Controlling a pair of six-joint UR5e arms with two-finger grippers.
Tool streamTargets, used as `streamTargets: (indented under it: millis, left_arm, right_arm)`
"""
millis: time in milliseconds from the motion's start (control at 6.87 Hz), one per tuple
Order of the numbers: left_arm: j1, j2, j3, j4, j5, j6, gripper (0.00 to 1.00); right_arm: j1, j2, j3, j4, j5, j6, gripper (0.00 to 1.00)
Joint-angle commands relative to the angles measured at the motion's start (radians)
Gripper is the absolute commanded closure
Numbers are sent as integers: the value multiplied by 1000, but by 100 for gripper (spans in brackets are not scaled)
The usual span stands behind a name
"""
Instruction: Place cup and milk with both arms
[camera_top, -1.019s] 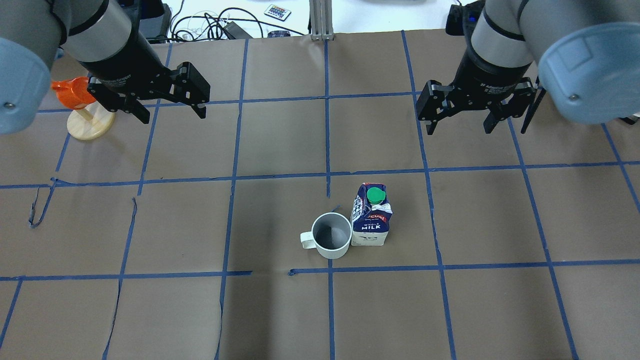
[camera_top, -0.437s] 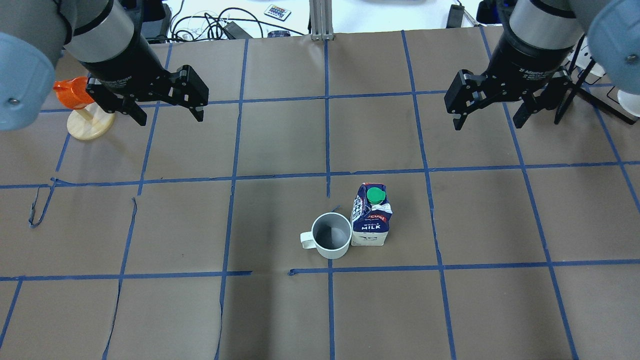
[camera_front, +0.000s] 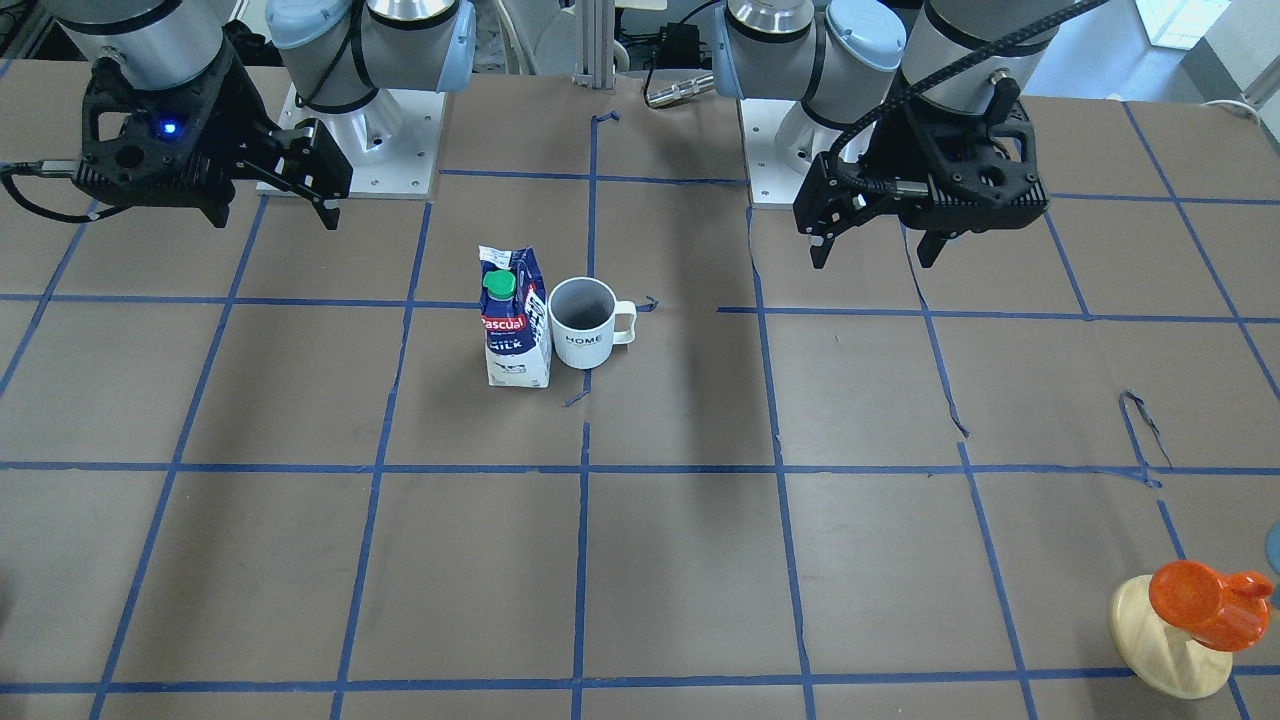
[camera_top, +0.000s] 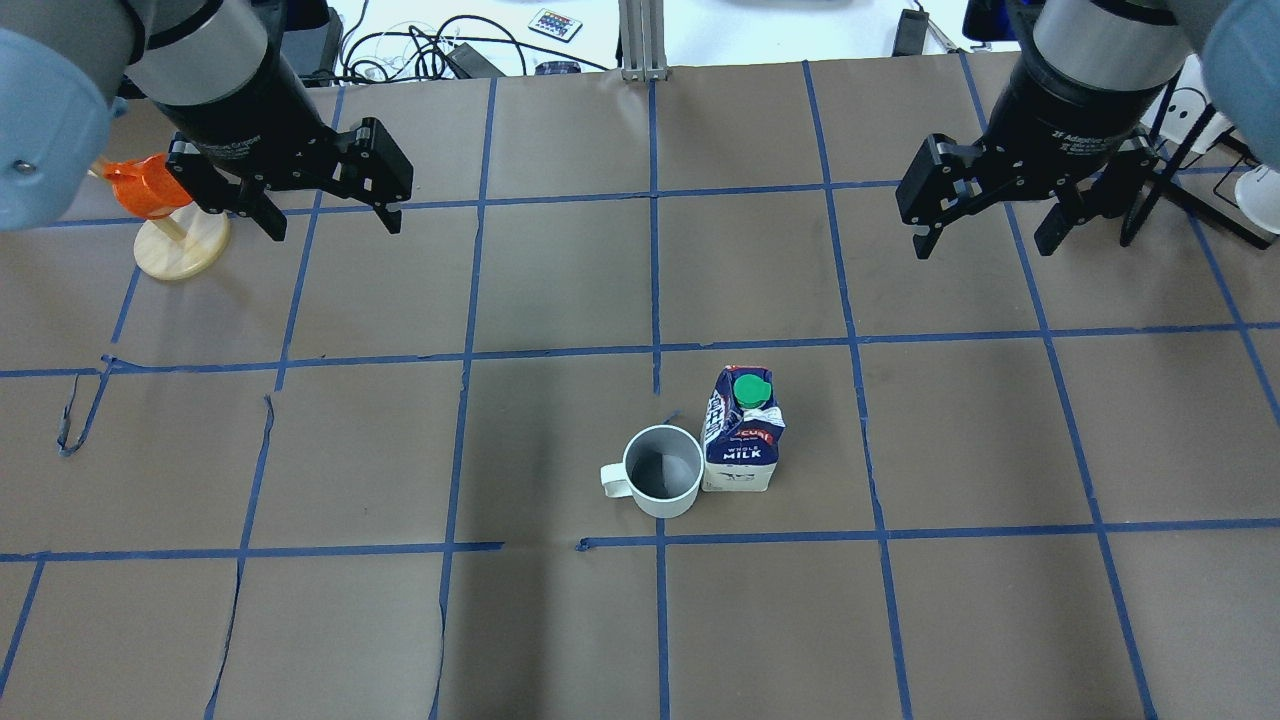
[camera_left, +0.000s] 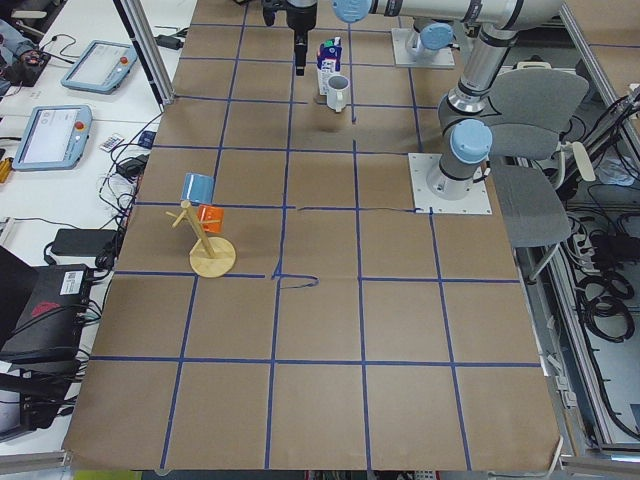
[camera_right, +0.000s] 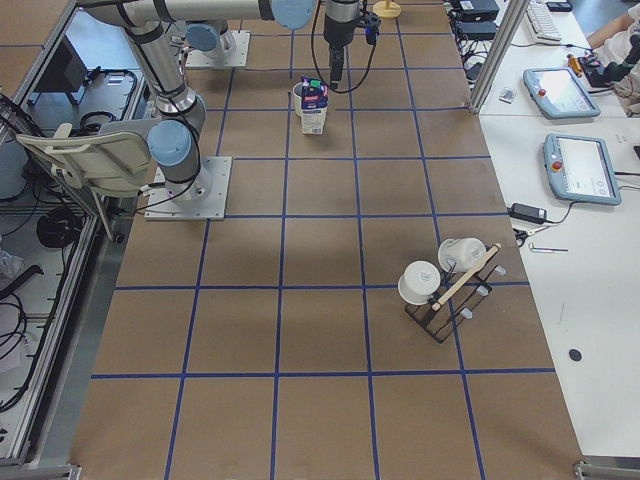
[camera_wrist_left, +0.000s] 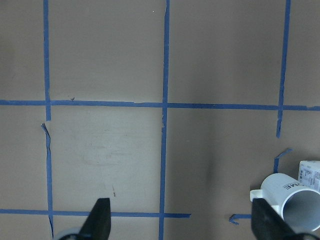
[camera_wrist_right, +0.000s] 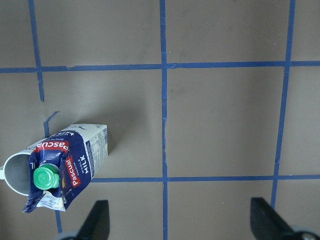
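Observation:
The white cup (camera_top: 661, 486) stands upright just right of the table's middle, handle to the left. The milk (camera_top: 742, 431) stands touching its right side, green cap up. Both also show in the front view, cup (camera_front: 583, 322) and milk (camera_front: 515, 320). My left gripper (camera_top: 333, 228) is open and empty, high over the far left. My right gripper (camera_top: 981, 250) is open and empty over the far right. The left wrist view shows the cup (camera_wrist_left: 295, 200) at lower right. The right wrist view shows the milk (camera_wrist_right: 67, 162) at lower left.
An orange cup on a round wooden stand (camera_top: 183, 245) sits at the far left, just behind my left gripper. A rack with white cups (camera_right: 445, 285) stands at the table's right end. Cables (camera_top: 420, 50) lie beyond the far edge.
My right gripper has moved to the right and a little farther away. My left gripper has shifted slightly. The cup and the milk have not moved.

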Motion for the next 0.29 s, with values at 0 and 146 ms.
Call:
streamTargets:
  millis: [0,146]
  left_arm:
    - [8,8,-7,-3,-4,1,0]
    - [9,10,-8,-3,-20,11,0]
  right_arm:
    - [1,-1,1,4,0,1,0]
    - [1,-1,3,4,2,1,0]
